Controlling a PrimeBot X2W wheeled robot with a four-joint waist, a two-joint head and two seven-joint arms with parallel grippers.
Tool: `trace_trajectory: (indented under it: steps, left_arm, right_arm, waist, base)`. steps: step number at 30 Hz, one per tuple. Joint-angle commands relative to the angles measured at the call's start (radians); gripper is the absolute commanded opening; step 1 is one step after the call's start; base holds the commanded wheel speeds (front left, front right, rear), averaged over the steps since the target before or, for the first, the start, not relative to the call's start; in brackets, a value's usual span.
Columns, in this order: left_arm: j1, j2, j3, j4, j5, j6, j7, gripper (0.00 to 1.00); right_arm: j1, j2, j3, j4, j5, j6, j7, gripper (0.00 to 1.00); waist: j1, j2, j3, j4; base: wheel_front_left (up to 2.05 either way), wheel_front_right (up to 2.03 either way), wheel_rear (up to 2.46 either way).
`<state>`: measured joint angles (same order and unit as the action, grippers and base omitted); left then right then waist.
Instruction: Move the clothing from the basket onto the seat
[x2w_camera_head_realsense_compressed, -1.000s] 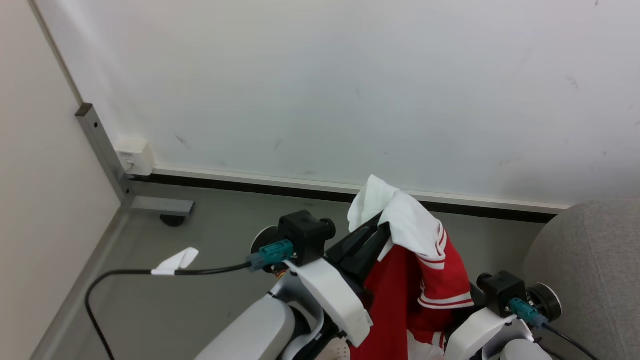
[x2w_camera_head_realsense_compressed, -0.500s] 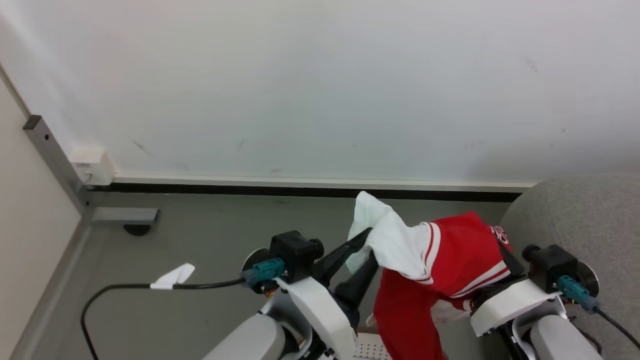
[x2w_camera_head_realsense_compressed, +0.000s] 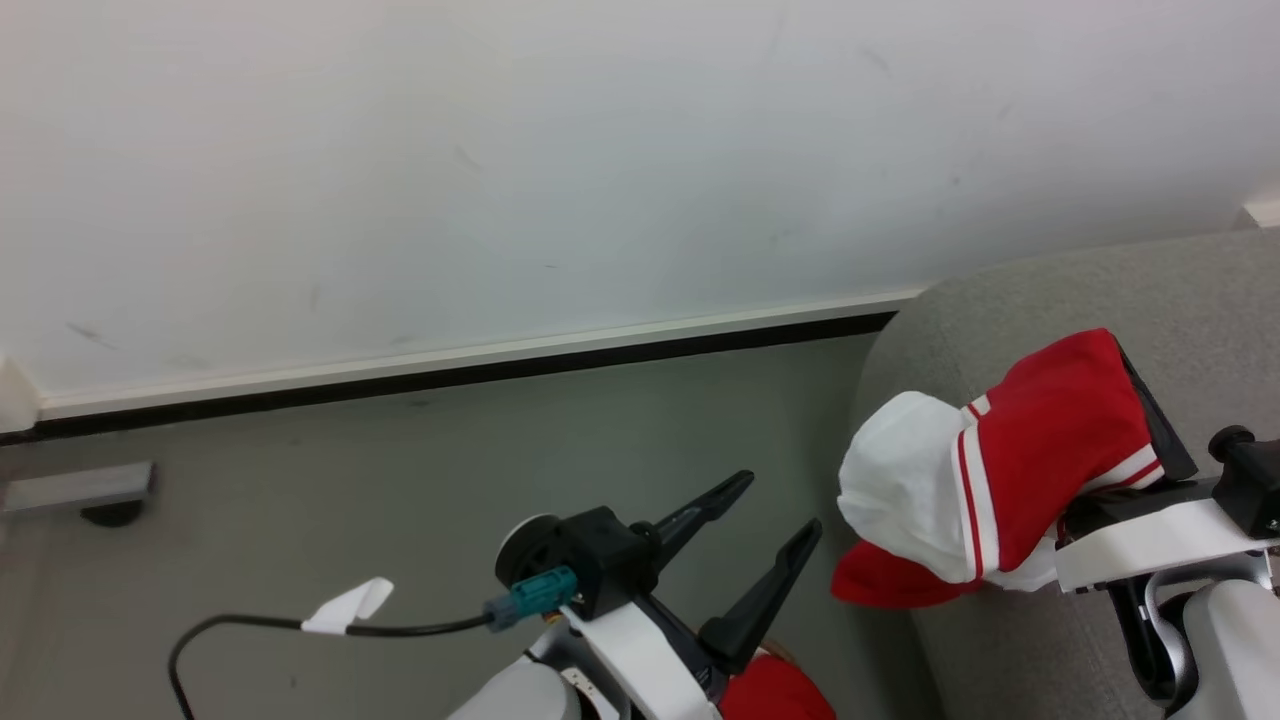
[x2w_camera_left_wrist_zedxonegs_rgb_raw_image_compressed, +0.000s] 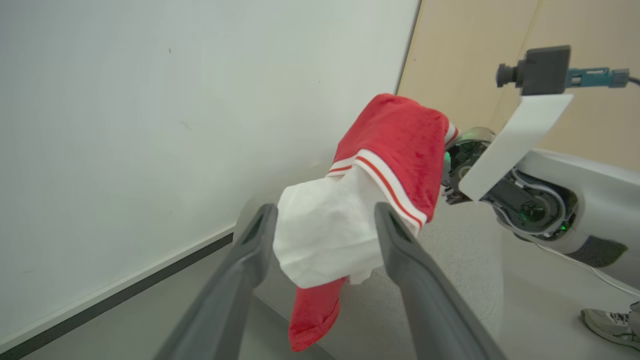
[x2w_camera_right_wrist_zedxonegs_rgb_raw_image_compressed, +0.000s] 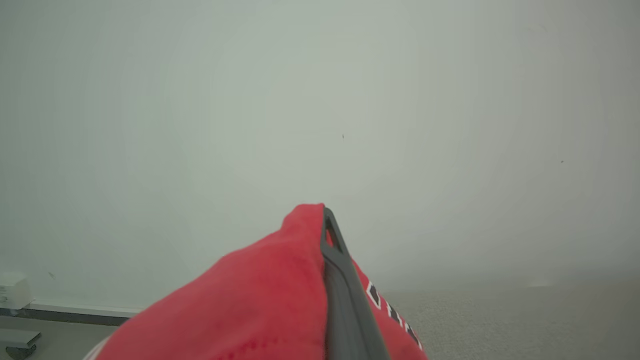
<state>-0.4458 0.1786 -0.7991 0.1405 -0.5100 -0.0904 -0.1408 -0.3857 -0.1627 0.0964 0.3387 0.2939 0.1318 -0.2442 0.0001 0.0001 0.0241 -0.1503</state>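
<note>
The left pincer (x2w_camera_head_realsense_compressed: 778, 502) gapes wide, empty; the right pincer (x2w_camera_right_wrist_zedxonegs_rgb_raw_image_compressed: 327, 225) is clamped on clothing (x2w_camera_head_realsense_compressed: 1040, 450) hanging at the seat (x2w_camera_head_realsense_compressed: 1180, 290) edge.

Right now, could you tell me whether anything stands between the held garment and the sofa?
Nothing visible does. The garment, gripped by the shut right pincer, hangs over the rounded edge of the sofa. The open left pincer stands clear to its left.

The head camera looks down from high at the wall (x2w_camera_head_realsense_compressed: 500, 150), floor (x2w_camera_head_realsense_compressed: 400, 500) and seat (x2w_camera_head_realsense_compressed: 1150, 290). The left wrist camera sees the clothing (x2w_camera_head_realsense_compressed: 1040, 450) from near, the right one from right behind. All share it.
</note>
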Motion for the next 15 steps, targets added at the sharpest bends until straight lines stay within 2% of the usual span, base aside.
trace_trajectory:
  steps: [1, 8, 15]
  left_arm:
    - [-0.008, 0.01, 0.006, -0.001, 0.011, 0.005, -0.014, 1.0]
    - [-0.033, 0.03, 0.034, 0.004, 0.014, 0.016, -0.041, 1.0]
    - [-0.041, 0.051, 0.036, 0.01, 0.021, 0.018, -0.046, 1.0]
  right_arm:
    - [0.017, -0.009, -0.011, -0.025, -0.014, -0.002, 0.007, 0.0]
    - [0.051, -0.005, -0.04, -0.118, -0.041, -0.002, 0.039, 0.0]
    - [0.094, 0.027, -0.063, -0.172, -0.055, -0.002, 0.042, 0.0]
  waist:
    - [-0.0001, -0.0001, 0.033, -0.065]
    - [-0.0001, -0.0001, 0.082, -0.185]
    - [-0.0001, -0.0001, 0.107, -0.268]
  base:
    - [0.0, 0.0, 0.0]
    - [0.0, 0.0, 0.0]
    - [0.0, 0.0, 0.0]
